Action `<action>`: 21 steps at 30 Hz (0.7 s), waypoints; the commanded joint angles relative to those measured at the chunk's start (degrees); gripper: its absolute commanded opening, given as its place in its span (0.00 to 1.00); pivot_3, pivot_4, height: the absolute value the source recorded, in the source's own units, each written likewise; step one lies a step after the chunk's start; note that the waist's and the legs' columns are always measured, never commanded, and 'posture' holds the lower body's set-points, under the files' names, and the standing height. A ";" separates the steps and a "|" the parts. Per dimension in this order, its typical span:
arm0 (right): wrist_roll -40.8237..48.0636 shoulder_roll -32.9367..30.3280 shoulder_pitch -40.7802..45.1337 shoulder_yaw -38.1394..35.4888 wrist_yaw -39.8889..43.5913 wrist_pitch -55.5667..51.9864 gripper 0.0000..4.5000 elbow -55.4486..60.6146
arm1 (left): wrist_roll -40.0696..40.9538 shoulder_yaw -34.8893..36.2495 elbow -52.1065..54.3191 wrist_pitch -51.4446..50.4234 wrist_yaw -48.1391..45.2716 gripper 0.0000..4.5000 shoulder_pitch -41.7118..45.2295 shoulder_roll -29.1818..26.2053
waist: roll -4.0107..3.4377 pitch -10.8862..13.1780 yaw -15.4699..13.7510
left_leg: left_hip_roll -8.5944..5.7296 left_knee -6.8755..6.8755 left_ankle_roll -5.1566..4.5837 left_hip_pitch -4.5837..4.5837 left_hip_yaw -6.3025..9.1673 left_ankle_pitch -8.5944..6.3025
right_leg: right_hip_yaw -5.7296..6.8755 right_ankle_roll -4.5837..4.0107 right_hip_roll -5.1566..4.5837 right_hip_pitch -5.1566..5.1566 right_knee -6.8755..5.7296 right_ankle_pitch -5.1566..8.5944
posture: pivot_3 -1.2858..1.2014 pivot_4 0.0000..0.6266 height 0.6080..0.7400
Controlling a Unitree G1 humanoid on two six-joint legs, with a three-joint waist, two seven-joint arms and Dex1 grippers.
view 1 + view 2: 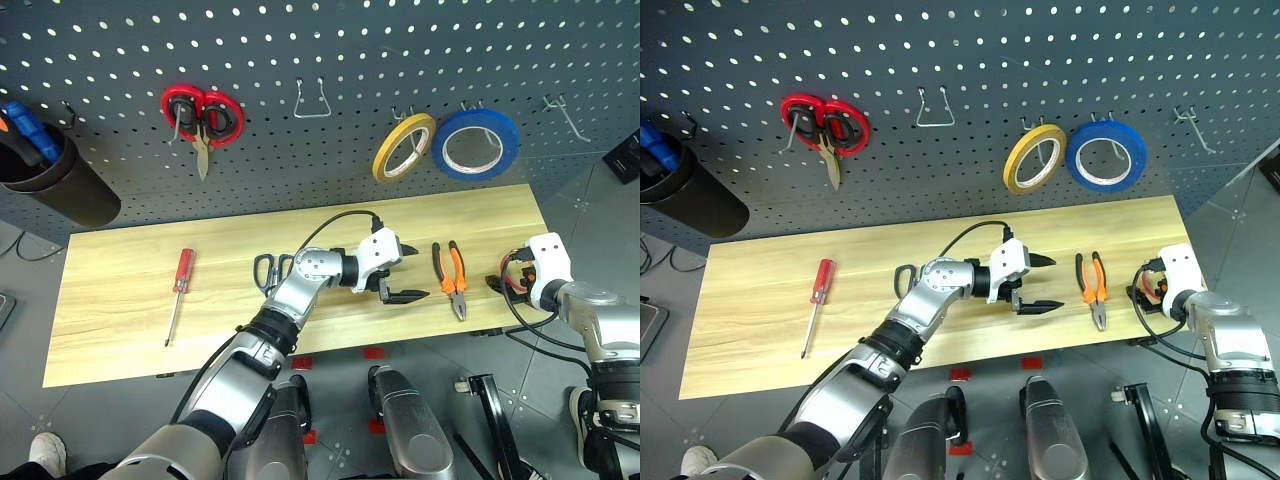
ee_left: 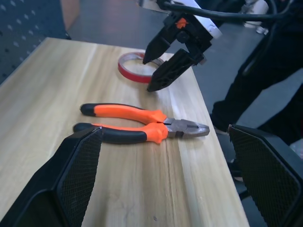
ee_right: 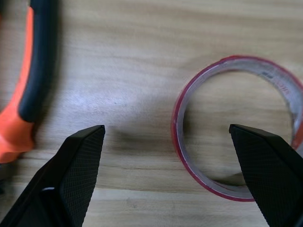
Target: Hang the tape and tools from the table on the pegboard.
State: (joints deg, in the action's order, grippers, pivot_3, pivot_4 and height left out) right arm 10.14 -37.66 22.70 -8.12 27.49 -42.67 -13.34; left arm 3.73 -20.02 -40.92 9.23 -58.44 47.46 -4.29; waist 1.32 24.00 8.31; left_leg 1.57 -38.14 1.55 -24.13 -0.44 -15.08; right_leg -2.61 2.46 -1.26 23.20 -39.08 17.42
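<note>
On the desk (image 1: 120, 300), the left gripper (image 1: 398, 272) hovers with its jaws spread wide and empty, pointing at the pliers (image 1: 452, 278) just beside it. The black-handled scissors (image 1: 268, 270) lie partly under that arm; the screwdriver (image 1: 180, 290) lies well apart at the left. The right gripper (image 2: 163, 61), also wide open, hangs above the red tape (image 3: 236, 127) near the desk's right end. Beyond, the pegboard (image 1: 300, 40) holds red scissors (image 1: 203, 118), yellow tape (image 1: 403, 146) and blue tape (image 1: 475, 144).

Bare table (image 1: 120, 330) around screwdriver (image 1: 179, 291); pliers (image 1: 452, 276) between both arms.
</note>
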 commanded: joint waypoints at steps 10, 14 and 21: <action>-0.24 0.51 4.32 -0.39 -0.24 2.34 0.87 -7.92 | -1.97 2.09 -8.84 8.19 -1.78 1.00 6.23 3.19 | 0.01 0.57 -0.06 | -0.01 -0.01 0.00 -0.03 -0.07 0.00 | -0.02 0.06 -0.04 0.02 0.06 -0.03 | 0.41 0.79 1.00; -0.52 0.52 4.75 -0.16 -0.33 2.99 0.57 -9.40 | -2.21 2.72 -9.32 8.54 -1.46 1.00 6.46 3.27 | 0.00 0.57 -0.24 | -0.01 -0.01 0.01 -0.03 -0.06 0.01 | -0.01 0.07 -0.05 0.02 0.05 -0.04 | 0.42 0.79 1.00; -1.53 0.98 6.06 0.61 -1.09 5.09 0.05 -12.40 | -2.40 2.93 -8.12 8.20 -1.72 1.00 5.82 3.26 | 0.00 0.57 -0.35 | -0.01 -0.03 0.02 -0.03 -0.06 0.01 | -0.01 0.09 -0.06 0.02 0.06 -0.05 | 0.42 0.76 1.00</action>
State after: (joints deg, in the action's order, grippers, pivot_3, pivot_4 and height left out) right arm 9.55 -36.94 29.34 -7.66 27.08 -38.06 -24.23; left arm 1.47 -17.44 -50.47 16.68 -59.63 53.39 -1.89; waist 1.33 24.57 7.96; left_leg 1.56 -38.17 1.57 -24.17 -0.50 -15.07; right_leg -2.62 2.55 -1.32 23.22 -39.02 17.36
